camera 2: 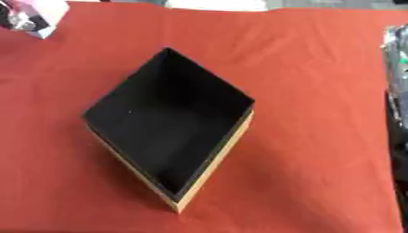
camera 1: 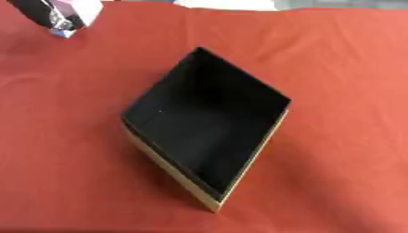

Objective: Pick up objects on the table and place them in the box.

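A box (camera 1: 239,175) with tan outer walls and a black inside stands in the middle of the red cloth, turned like a diamond; nothing shows inside it. At the far left corner my left hand (camera 1: 36,10), black with silver parts, is curled round a small pale white-pink object (camera 1: 79,9), well away from the box. A dark grey and silver strip at the right edge of the right eye view looks like part of my right hand (camera 2: 396,59); too little of it shows to make out its pose.
The red cloth (camera 1: 343,136) covers the whole table. Its far edge runs along the top, with something white (camera 1: 227,3) beyond it.
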Motion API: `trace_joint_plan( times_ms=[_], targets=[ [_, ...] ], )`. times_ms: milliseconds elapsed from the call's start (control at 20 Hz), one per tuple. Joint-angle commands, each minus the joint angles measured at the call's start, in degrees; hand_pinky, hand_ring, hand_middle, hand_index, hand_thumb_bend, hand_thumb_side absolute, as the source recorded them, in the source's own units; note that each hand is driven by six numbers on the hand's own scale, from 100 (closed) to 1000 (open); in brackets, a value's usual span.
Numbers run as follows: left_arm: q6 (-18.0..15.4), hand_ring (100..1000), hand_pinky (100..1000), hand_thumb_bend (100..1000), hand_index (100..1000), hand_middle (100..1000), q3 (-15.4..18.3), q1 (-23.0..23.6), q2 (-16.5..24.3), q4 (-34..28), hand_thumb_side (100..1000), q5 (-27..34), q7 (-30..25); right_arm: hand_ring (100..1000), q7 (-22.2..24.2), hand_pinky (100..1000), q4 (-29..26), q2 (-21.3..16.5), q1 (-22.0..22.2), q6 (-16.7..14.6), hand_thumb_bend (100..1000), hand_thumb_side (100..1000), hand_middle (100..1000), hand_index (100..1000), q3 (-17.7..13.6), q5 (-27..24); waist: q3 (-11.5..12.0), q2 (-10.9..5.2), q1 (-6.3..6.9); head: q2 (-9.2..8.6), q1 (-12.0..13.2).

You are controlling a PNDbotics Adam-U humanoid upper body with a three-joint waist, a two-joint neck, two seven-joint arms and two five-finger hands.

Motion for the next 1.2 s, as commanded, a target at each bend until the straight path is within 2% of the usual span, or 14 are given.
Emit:
trace_joint_plan(
  times_ms=[50,250,450,550,600,650,900,1100,1200],
  targets=[
    [1.56,555,432,141,744,623,-1.76,-0.81,-0.81,-6.11,100,2.73,0.16,682,0.01,803,-0.94,-0.65,-0.57,-0.17,100,678,609,799,-0.13,0.42,0.17,-1.3,0.23,0.3,-0.07],
    [4.05,549,424,106,745,621,-4.71,-0.74,-2.67,-12.75,100,5.26,0.38,682,0.08,803,-0.94,-0.71,-0.66,-0.17,100,678,609,799,-0.02,0.37,0.32,-1.11,0.35,0.3,-0.82],
    [6.32,549,419,158,741,616,-8.23,-1.12,-3.99,-18.43,100,5.58,0.75,681,0.08,803,-0.94,-0.77,-0.64,-0.18,100,678,608,799,0.06,0.29,0.35,-0.94,0.59,0.3,-1.23],
    [6.67,553,424,148,743,619,-9.91,-1.33,-5.19,-20.53,100,5.23,-0.15,681,0.09,803,-0.94,-0.76,-0.64,-0.22,100,678,608,799,0.11,0.25,0.38,-0.87,0.72,0.3,-1.27],
    [6.92,558,431,247,745,622,-10.54,-1.37,-5.94,-21.06,100,4.95,-0.6,681,0.09,803,-0.94,-0.72,-0.65,-0.25,100,674,608,799,0.14,0.23,0.37,-0.85,0.77,0.3,-1.26],
    [7.14,558,431,163,745,623,-11.07,-1.37,-6.64,-21.32,100,4.46,-0.98,681,0.09,803,-0.94,-0.7,-0.65,-0.28,100,678,608,799,0.16,0.21,0.36,-0.83,0.8,0.3,-1.26],
    [7.52,556,432,180,740,621,-13.81,-0.65,-10.07,-19.64,100,0.66,-1.08,681,0.03,803,-0.94,-0.73,-0.57,-0.3,100,678,607,799,0.16,0.11,0.24,-0.61,0.96,0.3,-1.36],
    [6.67,559,431,210,738,619,-15.42,0.36,-12.28,-17.71,100,-2.67,0.12,680,-0.02,803,-0.94,-0.71,-0.58,-0.32,100,676,606,799,0.17,-0.05,0.24,-0.3,1.02,0.3,-1.52],
    [6.1,558,429,197,737,618,-15.78,1.0,-13.28,-16.57,100,-4.24,0.64,680,-0.04,803,-0.94,-0.71,-0.61,-0.33,100,678,606,799,0.17,-0.11,0.24,-0.15,1.0,0.3,-1.53]
  ],
)
